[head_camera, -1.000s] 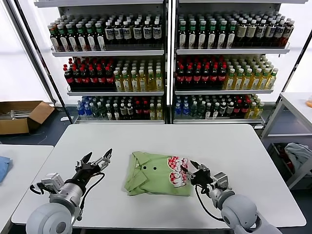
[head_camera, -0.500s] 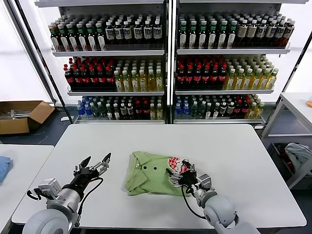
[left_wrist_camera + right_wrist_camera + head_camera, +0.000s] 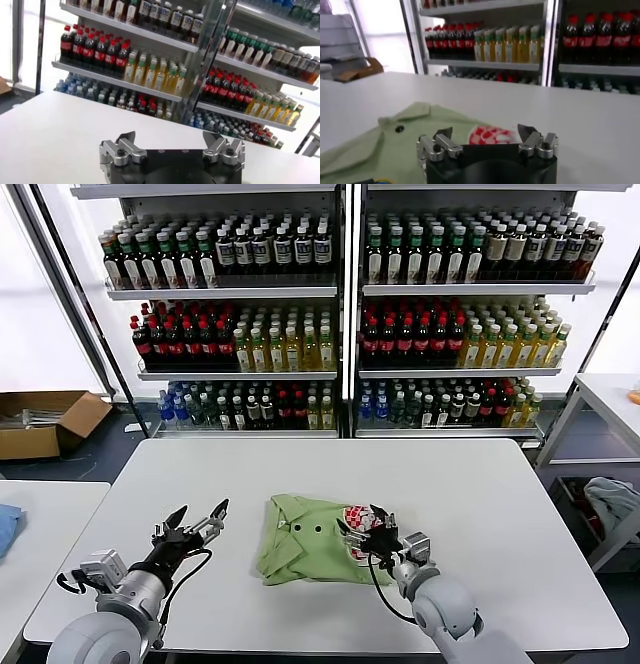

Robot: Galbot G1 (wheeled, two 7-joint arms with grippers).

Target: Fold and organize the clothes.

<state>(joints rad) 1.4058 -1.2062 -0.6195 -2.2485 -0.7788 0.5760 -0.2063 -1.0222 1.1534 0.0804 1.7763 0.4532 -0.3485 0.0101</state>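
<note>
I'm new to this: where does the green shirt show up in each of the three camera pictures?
Head view: the green shirt lies folded at the table's middle front, with the right end effector over its red-and-white print.
Left wrist view: not in it.
Right wrist view: it lies just beyond the right end effector, print showing.
Shared landmark: the bottle shelves.

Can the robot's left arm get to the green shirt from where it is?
Probably yes. The left gripper is open above bare table, beside the collar end of the green shirt, with nothing lying between them. The right gripper, also open, is over the shirt's other end, so it shouldn't block.
</note>
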